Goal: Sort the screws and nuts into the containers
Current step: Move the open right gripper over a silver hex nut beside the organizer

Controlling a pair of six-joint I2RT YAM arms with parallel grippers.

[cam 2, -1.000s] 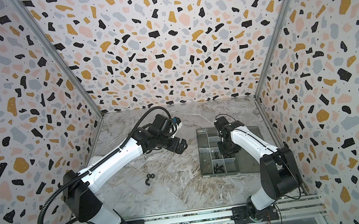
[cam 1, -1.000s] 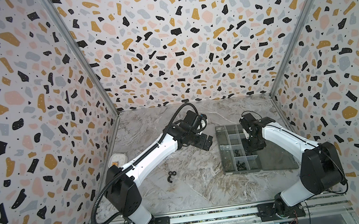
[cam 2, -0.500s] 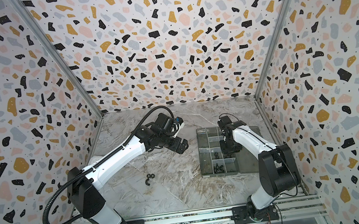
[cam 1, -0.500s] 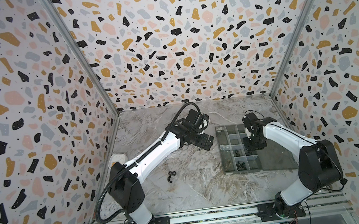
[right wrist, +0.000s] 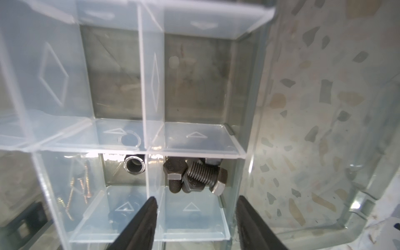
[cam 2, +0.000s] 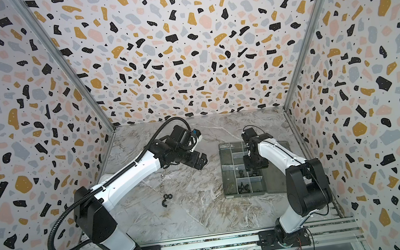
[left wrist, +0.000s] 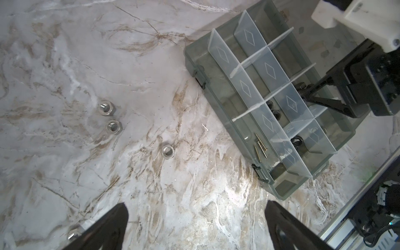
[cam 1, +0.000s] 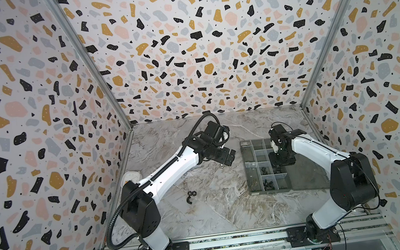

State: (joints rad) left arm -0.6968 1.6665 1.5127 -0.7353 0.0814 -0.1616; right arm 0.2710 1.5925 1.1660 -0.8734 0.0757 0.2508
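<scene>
The smoky-grey organiser box (cam 1: 245,166) (cam 2: 223,169) lies open on the right of the table. My right gripper (cam 1: 279,160) (right wrist: 197,198) hangs open over one of its containers, with nothing between the fingers. Three black screws (right wrist: 199,175) lie in that container just beyond the fingertips. Black nuts sit in the neighbouring container, and thin brass screws (left wrist: 259,148) in another. My left gripper (cam 1: 228,157) (left wrist: 195,204) stands wide open above bare table left of the box. Several silver nuts (left wrist: 167,151) lie on the marble ahead of it. Two black nuts (cam 1: 191,195) lie nearer the front.
The box's clear lid (cam 1: 306,175) lies flat to the right of the box, under my right arm. A white dish (cam 1: 130,177) sits by the left wall behind my left arm. Patterned walls close in three sides.
My right gripper has shifted a little toward the far side over the box, and its jaws have widened. The left arm has hardly moved.
</scene>
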